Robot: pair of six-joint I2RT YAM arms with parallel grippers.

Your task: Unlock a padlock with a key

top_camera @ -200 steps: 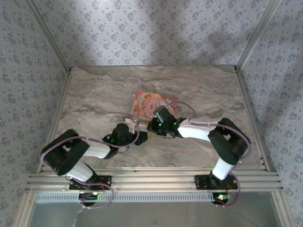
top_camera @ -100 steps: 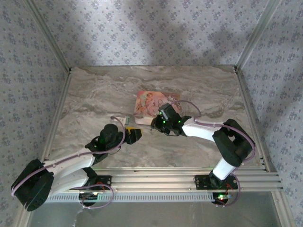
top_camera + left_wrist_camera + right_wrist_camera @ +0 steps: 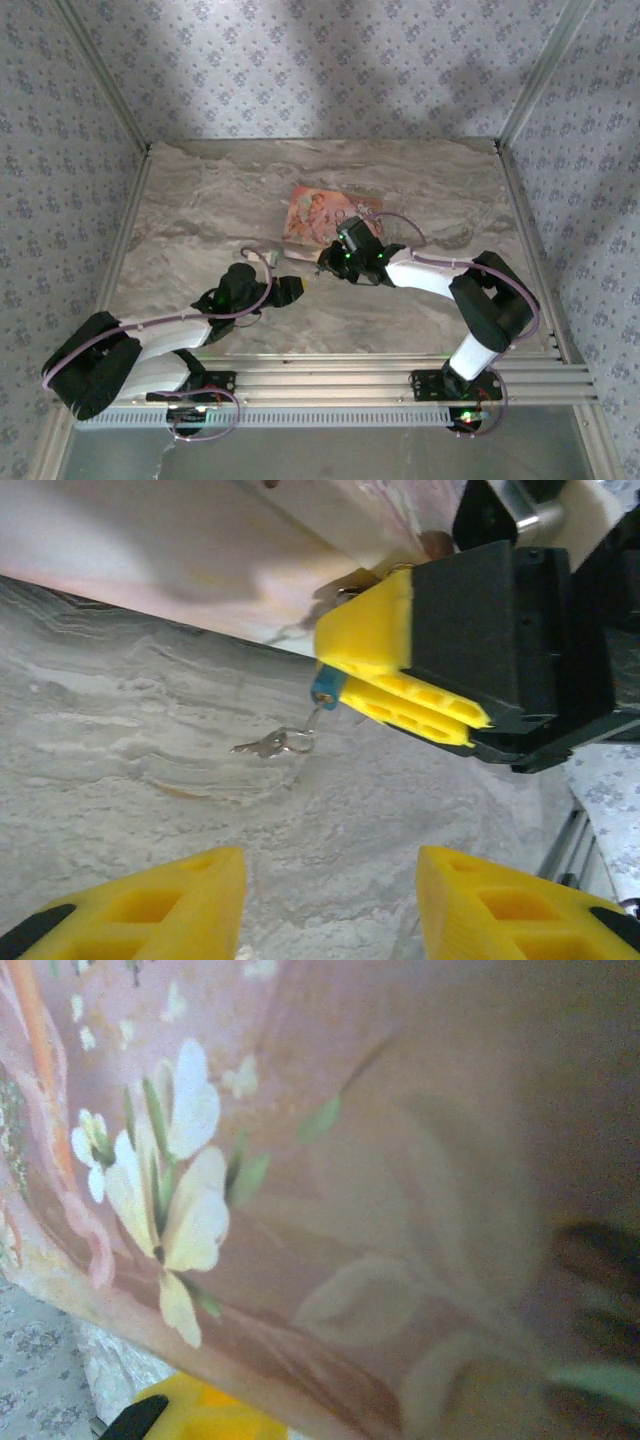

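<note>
The padlock is a tiny blue body pinched at the tips of my right gripper, which is shut on it just above the marble. A thin ring hangs from it down to a small silver key in the air above the tabletop. My left gripper is open, its yellow fingers spread wide short of the key with only marble between them. From above, the left gripper sits just left of the right gripper. One yellow finger of the right gripper shows at the lower left.
A flat pink printed box with flowers lies right behind the right gripper, close to the padlock, and appears again as the pink box. The marble table is walled on three sides, with an aluminium rail along its near edge.
The left arm has unfolded and dropped low to the left while its gripper stayed near the key. The right gripper has shifted slightly right and back. The pink box turned a little.
</note>
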